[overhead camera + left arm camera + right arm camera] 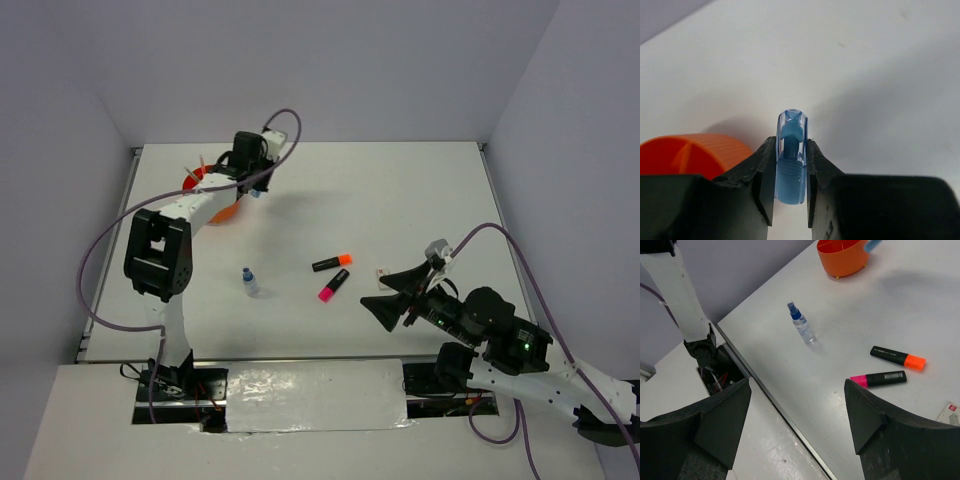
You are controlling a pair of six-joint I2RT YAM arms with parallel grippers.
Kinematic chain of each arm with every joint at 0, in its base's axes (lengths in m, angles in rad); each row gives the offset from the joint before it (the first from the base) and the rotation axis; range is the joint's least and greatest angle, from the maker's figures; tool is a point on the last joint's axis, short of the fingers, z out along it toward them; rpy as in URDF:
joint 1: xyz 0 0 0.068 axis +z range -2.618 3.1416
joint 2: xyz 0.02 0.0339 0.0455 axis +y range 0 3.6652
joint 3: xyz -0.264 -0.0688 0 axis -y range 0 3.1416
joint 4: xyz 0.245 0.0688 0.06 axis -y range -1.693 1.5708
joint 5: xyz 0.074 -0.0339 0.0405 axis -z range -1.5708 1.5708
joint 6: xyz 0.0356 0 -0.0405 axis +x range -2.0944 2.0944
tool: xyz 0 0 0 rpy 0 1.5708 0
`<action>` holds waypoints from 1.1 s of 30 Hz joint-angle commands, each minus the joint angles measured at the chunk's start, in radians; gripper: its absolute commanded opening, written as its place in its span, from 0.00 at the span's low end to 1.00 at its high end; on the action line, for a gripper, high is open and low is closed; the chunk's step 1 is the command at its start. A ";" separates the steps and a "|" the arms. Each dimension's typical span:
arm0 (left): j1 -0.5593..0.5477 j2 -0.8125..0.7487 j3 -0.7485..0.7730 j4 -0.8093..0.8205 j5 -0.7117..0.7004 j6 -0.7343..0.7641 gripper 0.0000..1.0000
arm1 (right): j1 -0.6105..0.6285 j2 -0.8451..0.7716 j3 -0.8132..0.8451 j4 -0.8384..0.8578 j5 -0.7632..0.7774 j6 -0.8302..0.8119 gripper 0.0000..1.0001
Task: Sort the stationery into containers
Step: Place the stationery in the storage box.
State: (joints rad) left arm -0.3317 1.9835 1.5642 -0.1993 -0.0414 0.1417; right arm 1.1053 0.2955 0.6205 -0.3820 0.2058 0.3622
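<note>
From above, the left hand (257, 186) hangs over the matte white worktop (400, 190), with the round, glossy orange organiser (228, 212) just beside and partly beneath it. Thin pens (189, 170) stick up from the organiser's far side. The right hand (373, 293) is spread wide, its black wedge-shaped fingers gripping nothing. A small pale eraser (381, 272) lies just beyond its tips. Further out lie two black highlighters, one orange-capped (332, 263) and one pink-capped (334, 285), and well past them a clear bottle (249, 282) with a blue cap.

The left wrist view shows that hand clamped on a light-blue piece (790, 125), a translucent rounded tube with a ribbed, darker blue core. It stands upright between the dull black pads. The organiser's ribbed orange wall sits low to the left of the fingers.

In the right wrist view the fingers stand far apart. The highlighters lie ahead on the right and the slim bottle straight ahead. The organiser is far off at the top, with the blue piece just right of its rim.
</note>
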 commanded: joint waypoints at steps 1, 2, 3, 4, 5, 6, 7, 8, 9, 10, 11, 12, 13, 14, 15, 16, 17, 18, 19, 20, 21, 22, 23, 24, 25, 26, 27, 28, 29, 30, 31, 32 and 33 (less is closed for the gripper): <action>0.052 -0.068 0.040 0.146 -0.109 -0.132 0.00 | -0.005 0.028 0.001 0.026 0.017 -0.012 0.82; 0.063 -0.069 0.046 0.152 -0.130 -0.133 0.00 | -0.005 0.039 0.002 0.028 0.017 -0.014 0.82; 0.065 -0.072 0.057 0.164 -0.182 -0.163 0.00 | -0.005 0.044 0.004 0.031 0.018 -0.016 0.82; 0.066 -0.074 0.060 0.170 -0.208 -0.169 0.00 | -0.005 0.048 0.005 0.032 0.020 -0.017 0.82; 0.068 -0.075 0.060 0.179 -0.236 -0.172 0.00 | -0.005 0.054 0.005 0.034 0.018 -0.017 0.82; 0.068 -0.077 0.059 0.192 -0.274 -0.174 0.00 | -0.004 0.059 0.005 0.037 0.017 -0.020 0.82; 0.074 -0.080 0.056 0.192 -0.284 -0.174 0.00 | -0.004 0.062 0.005 0.038 0.017 -0.022 0.82; 0.079 -0.087 0.047 0.224 -0.288 -0.177 0.00 | -0.005 0.070 0.008 0.038 0.017 -0.022 0.82; 0.082 -0.092 0.025 0.234 -0.291 -0.177 0.00 | -0.004 0.073 0.008 0.040 0.015 -0.023 0.82; 0.088 -0.097 0.013 0.260 -0.301 -0.185 0.00 | -0.005 0.079 0.008 0.040 0.015 -0.025 0.82; 0.091 -0.109 -0.002 0.273 -0.307 -0.189 0.00 | -0.004 0.082 0.011 0.040 0.015 -0.025 0.82; 0.094 -0.118 -0.039 0.290 -0.314 -0.194 0.00 | -0.005 0.085 0.013 0.040 0.017 -0.028 0.82; 0.102 -0.126 -0.058 0.328 -0.325 -0.201 0.00 | -0.005 0.090 0.013 0.040 0.017 -0.028 0.82; 0.105 -0.146 -0.096 0.346 -0.328 -0.208 0.01 | -0.005 0.090 0.015 0.040 0.017 -0.028 0.82; 0.109 -0.153 -0.110 0.360 -0.324 -0.211 0.03 | -0.005 0.093 0.015 0.038 0.014 -0.028 0.82; 0.115 -0.160 -0.119 0.377 -0.318 -0.215 0.06 | -0.005 0.094 0.016 0.038 0.014 -0.029 0.82; 0.115 -0.164 -0.131 0.382 -0.316 -0.212 0.06 | -0.005 0.096 0.016 0.037 0.014 -0.031 0.82; 0.117 -0.164 -0.132 0.383 -0.313 -0.206 0.06 | -0.005 0.096 0.018 0.037 0.015 -0.031 0.82; 0.117 -0.163 -0.128 0.382 -0.310 -0.203 0.06 | -0.004 0.099 0.018 0.037 0.014 -0.031 0.82; 0.117 -0.158 -0.122 0.374 -0.311 -0.202 0.06 | -0.005 0.100 0.021 0.034 0.014 -0.031 0.82; 0.117 -0.158 -0.125 0.374 -0.310 -0.199 0.06 | -0.005 0.102 0.021 0.032 0.012 -0.031 0.82; 0.118 -0.160 -0.131 0.380 -0.313 -0.194 0.06 | -0.005 0.103 0.021 0.034 0.012 -0.031 0.82; 0.118 -0.167 -0.148 0.396 -0.316 -0.192 0.07 | -0.004 0.103 0.021 0.034 0.012 -0.032 0.82; 0.120 -0.170 -0.161 0.406 -0.321 -0.188 0.09 | -0.005 0.103 0.021 0.035 0.012 -0.031 0.82; 0.122 -0.172 -0.168 0.412 -0.324 -0.185 0.11 | -0.005 0.105 0.021 0.035 0.011 -0.032 0.82; 0.120 -0.175 -0.184 0.422 -0.319 -0.182 0.12 | -0.005 0.106 0.021 0.037 0.010 -0.031 0.82; 0.122 -0.175 -0.190 0.425 -0.310 -0.176 0.14 | -0.005 0.106 0.021 0.037 0.009 -0.031 0.82; 0.123 -0.175 -0.199 0.428 -0.310 -0.174 0.15 | -0.004 0.108 0.022 0.037 0.007 -0.031 0.82; 0.123 -0.173 -0.199 0.429 -0.304 -0.174 0.16 | -0.004 0.108 0.021 0.038 0.007 -0.029 0.82; 0.125 -0.170 -0.199 0.429 -0.301 -0.172 0.16 | -0.005 0.108 0.021 0.038 0.007 -0.029 0.82; 0.125 -0.169 -0.201 0.429 -0.301 -0.174 0.17 | -0.005 0.108 0.019 0.038 0.007 -0.028 0.82; 0.125 -0.167 -0.202 0.431 -0.296 -0.175 0.17 | -0.004 0.108 0.018 0.040 0.006 -0.028 0.82; 0.125 -0.167 -0.204 0.437 -0.298 -0.174 0.18 | -0.004 0.110 0.018 0.041 0.004 -0.025 0.82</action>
State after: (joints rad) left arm -0.2127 1.8515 1.3594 0.1593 -0.3428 -0.0311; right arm 1.1053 0.3969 0.6209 -0.3794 0.2089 0.3466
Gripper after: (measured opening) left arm 0.343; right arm 0.822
